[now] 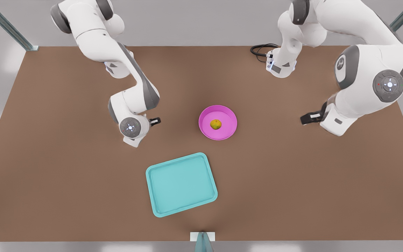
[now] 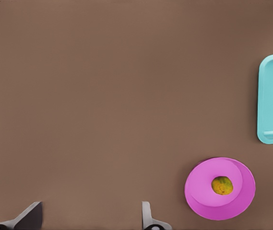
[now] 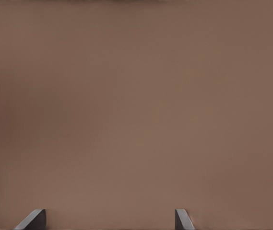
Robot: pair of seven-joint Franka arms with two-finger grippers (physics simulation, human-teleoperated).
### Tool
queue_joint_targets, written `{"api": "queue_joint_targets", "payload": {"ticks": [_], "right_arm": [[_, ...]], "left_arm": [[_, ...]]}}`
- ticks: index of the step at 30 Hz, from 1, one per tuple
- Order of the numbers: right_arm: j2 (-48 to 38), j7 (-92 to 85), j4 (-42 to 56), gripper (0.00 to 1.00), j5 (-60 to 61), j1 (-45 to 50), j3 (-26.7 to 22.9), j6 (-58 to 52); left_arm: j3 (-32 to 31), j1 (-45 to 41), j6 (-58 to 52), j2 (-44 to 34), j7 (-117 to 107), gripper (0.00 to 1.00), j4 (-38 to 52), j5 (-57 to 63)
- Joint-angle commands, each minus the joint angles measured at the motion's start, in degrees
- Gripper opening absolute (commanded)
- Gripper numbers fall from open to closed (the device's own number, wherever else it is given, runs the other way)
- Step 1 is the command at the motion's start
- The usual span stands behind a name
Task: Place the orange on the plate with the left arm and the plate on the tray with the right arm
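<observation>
**Inspector A:** Surface?
**Inspector B:** Brown table (image 1: 65, 157), both arms mounted along its far edge.

**A:** Largest item?
**B:** The tray (image 1: 181, 184), teal, flat on the table near the front edge, turned slightly askew. Nothing lies on it.

**A:** The plate?
**B:** The plate (image 1: 226, 130), pink, on the table at centre, just beyond the tray and apart from it. Neither arm touches it.

**A:** Tools?
**B:** The left gripper (image 1: 308, 118) hangs raised on the front view's left, near the plate; its wrist view shows the fingers (image 2: 148, 215) spread wide, holding nothing. The right gripper (image 1: 155, 121) sits on the front view's right, well apart from the plate, over bare table, fingers (image 3: 182, 219) likewise wide apart and empty.

**A:** The fruit?
**B:** The orange (image 1: 216, 124) rests in the plate's middle.
</observation>
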Motion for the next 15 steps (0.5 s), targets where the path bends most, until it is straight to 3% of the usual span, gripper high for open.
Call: {"api": "queue_joint_targets", "payload": {"ticks": [1,2,3,8,15], "right_arm": [[-1.07,17.95,-6.81,1.0,9.38,2.56,0.26,27.47],[-0.28,18.21,-7.6,1.0,10.88,4.75,0.26,30.73],[1.39,19.18,-7.43,1.0,12.2,5.9,0.34,33.11],[8.07,19.09,-4.61,1.0,18.1,9.5,2.89,35.39],[14.49,19.09,0.31,1.0,20.12,12.15,3.95,38.03]], "left_arm": [[-28.43,24.51,-1.2,-4.29,3.97,1.0,-0.31,5.05],[-32.29,26.16,10.28,-12.53,4.49,1.0,-13.2,14.99],[-32.2,23.44,14.2,-14.67,4.05,1.0,-15.19,16.34],[-31.67,23.08,8.32,-13.01,4.4,1.0,-11.67,14.94],[-30.27,23.34,8.23,-12.21,4.58,1.0,-11.24,14.85]]}}
